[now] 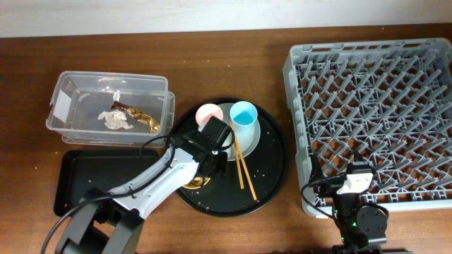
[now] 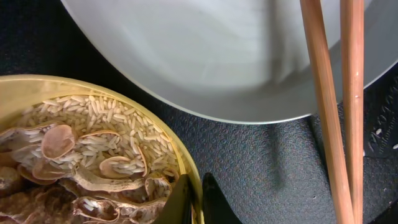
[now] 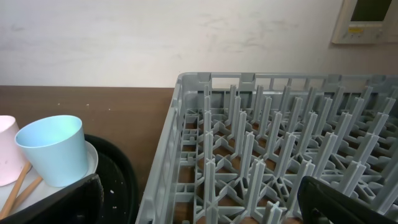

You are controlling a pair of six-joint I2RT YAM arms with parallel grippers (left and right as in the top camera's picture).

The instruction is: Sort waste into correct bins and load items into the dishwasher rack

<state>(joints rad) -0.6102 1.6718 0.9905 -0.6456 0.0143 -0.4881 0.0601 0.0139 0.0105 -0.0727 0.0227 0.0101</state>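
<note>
Partly: crumpled tissue [image 1: 114, 120] + gold wrapper [image 1: 143, 117] in clear plastic tub [image 1: 113, 76]; grey peg rack [image 1: 295, 65] empty; L jaws clamp yellow bowl [image 2: 184, 163], R jaws apart.

Left arm [image 1: 152, 185], white links, black joints, black cable looping at twelve o'clock, left gripper [image 2: 196, 199] black-tipped, right arm [image 1: 357, 208] black, white-capped, cable at ten o'clock.

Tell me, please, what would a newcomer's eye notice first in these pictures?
First the big grey dishwasher rack, filling the right side. Then the round black tray in the middle, carrying a blue cup, a pink cup and wooden chopsticks. In the left wrist view, the left end effector is shut on the rim of a yellow bowl holding food scraps.
</note>
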